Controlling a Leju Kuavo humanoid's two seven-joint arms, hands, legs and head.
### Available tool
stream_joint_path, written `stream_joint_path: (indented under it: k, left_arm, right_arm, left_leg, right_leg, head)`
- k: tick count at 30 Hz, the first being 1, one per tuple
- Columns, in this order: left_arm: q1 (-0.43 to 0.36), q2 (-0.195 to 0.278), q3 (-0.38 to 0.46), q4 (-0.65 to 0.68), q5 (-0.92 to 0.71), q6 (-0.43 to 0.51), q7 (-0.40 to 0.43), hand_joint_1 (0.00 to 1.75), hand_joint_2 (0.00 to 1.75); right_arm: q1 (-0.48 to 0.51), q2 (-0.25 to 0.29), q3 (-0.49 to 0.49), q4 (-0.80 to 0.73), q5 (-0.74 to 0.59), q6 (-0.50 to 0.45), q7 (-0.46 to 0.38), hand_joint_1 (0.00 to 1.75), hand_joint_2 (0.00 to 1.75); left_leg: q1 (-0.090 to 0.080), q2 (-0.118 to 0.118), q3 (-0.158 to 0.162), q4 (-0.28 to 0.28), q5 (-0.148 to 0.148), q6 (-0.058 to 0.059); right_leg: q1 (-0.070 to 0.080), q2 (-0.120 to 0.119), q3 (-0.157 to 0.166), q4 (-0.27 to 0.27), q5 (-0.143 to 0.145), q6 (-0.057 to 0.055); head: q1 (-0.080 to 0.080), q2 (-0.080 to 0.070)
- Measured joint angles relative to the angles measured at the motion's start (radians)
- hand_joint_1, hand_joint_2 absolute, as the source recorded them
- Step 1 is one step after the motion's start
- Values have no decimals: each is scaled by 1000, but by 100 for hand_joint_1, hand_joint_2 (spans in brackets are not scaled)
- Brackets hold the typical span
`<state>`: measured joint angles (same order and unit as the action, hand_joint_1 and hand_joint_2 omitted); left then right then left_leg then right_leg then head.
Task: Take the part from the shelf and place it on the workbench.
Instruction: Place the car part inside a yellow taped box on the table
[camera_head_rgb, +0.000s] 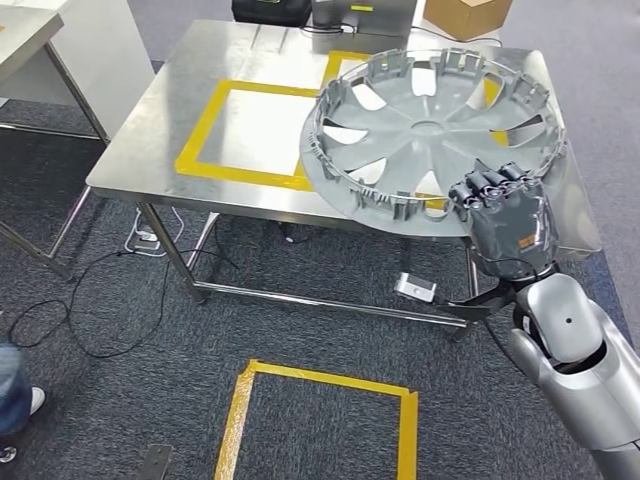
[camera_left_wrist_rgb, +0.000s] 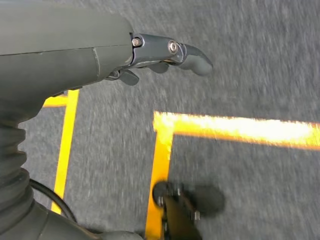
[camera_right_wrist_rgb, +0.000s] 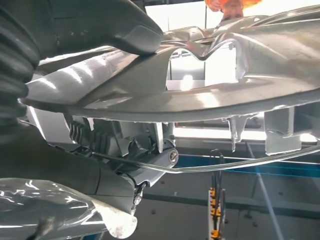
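Overhead, part (camera_head_rgb: 430, 130) in right hand (camera_head_rgb: 504, 215)

You get even, bright overhead light in the head view; the steel worktop (camera_head_rgb: 189, 110) shows pale washed-out glare beyond the right hand's fingers (camera_head_rgb: 490, 182), and soft shadows fall on the carpet (camera_head_rgb: 113, 400) beneath it. Your left wrist view is motion-blurred: the yellow tape (camera_left_wrist_rgb: 234, 129) past the fingers (camera_left_wrist_rgb: 196, 60) smears and glows. In the right wrist view, white backlight blows out behind the wheel cover (camera_right_wrist_rgb: 226, 95), whose underside glints, and the near thumb (camera_right_wrist_rgb: 128, 30) looks soft.
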<state>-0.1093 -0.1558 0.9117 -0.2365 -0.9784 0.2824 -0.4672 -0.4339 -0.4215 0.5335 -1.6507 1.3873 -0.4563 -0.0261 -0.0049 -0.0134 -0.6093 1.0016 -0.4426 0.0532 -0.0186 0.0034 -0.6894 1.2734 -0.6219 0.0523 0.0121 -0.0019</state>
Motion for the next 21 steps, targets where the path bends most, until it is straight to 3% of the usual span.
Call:
stream_joint_path:
  k: [1, 2, 3, 4, 6, 7, 10, 11, 13, 15, 17, 18, 21]
  left_arm:
    - [2, -1, 0, 0, -1, 0, 0, 0, 175]
    - [3, -2, 0, 0, -2, 0, 0, 0, 175]
    - [4, -3, 0, 0, -2, 0, 0, 0, 175]
    - [5, -3, 0, 0, -2, 0, 0, 0, 175]
    - [3, -3, 0, 0, -3, 0, 0, 0, 175]
    - [2, -3, 0, 0, -3, 0, 1, 0, 175]
    - [-3, -3, -1, 0, -3, 1, 2, 0, 175]
    - [-6, -2, -2, 0, -3, 2, 2, 0, 175]
    - [-9, -2, -2, 0, -3, 2, 2, 0, 175]
    - [-7, -2, -3, 0, -3, 2, 2, 0, 175]
    - [-4, -3, -3, 0, -4, 2, 2, 0, 175]
    - [-4, -3, -3, 0, -4, 3, 3, 0, 175]
    - [-3, -2, -3, 0, -2, 9, 12, 0, 175]
  right_arm:
    - [1, 0, 0, 0, 0, 0, 0, 175, 175]
    - [2, 0, 0, 0, 0, 1, -1, 175, 175]
    - [3, 0, 0, 0, 0, 2, -1, 175, 175]
    - [4, 0, 0, 0, 0, 2, -1, 175, 175]
    - [3, -1, 1, 2, 0, 3, -2, 175, 175]
    - [3, -1, 0, 1, 1, 3, -2, 175, 175]
    - [0, -2, -2, -1, -1, 4, -3, 175, 175]
    - [-1, -2, -2, -1, -1, 4, -3, 175, 175]
    - [-2, -2, -2, -2, -1, 4, -2, 175, 175]
    - [-3, -2, -1, -1, 0, 5, -2, 175, 175]
    - [-3, -2, 0, -1, 0, 5, -3, 175, 175]
    - [-3, -2, 1, -1, 0, 6, -4, 175, 175]
    - [-3, -2, 2, 0, 0, 9, -5, 175, 175]
  left_leg:
    - [0, -1, 14, 0, -12, -1]
    - [0, -3, 29, 0, -24, -2]
    - [1, -4, 47, 0, -37, -4]
    - [0, -5, 60, 0, -51, -7]
    - [-3, -6, 81, 4, -75, -16]
    - [-4, -6, 86, 5, -84, -21]
    - [-5, -5, 95, 19, -92, -34]
    - [-4, -4, 82, 49, -94, -39]
    - [1, -2, 22, 156, -114, -50]
    - [6, -1, -48, 252, -162, -59]
    - [9, -1, -81, 255, -179, -61]
    - [10, 0, -82, 219, -155, -60]
    - [6, 0, -66, 69, -7, -47]
  right_leg:
    - [0, 0, -22, 2, -23, 3]
    - [0, -1, -30, -20, -24, 5]
    - [-1, -1, -28, -68, 7, 6]
    - [-1, -3, -19, -130, 69, 7]
    - [1, -6, -2, -232, 177, -2]
    - [3, -6, 3, -255, 204, -10]
    - [3, -3, 28, -263, 198, -32]
    - [1, -4, 39, -265, 191, -37]
    - [-1, -6, 63, -267, 174, -45]
    - [-1, -5, 87, -267, 155, -49]
    - [-1, -4, 116, -267, 135, -49]
    - [-1, -3, 132, -267, 125, -47]
    - [1, -1, 163, -264, 95, -36]
  head:
    - [0, 0]
    - [0, 0]
    - [0, 0]
    - [1, 0]
    - [1, 0]
    - [2, 0]
    - [0, 0]
    - [-2, 0]
    - [-4, 0]
    - [-5, 0]
    - [-5, 0]
    - [-5, 0]
    - [-5, 0]
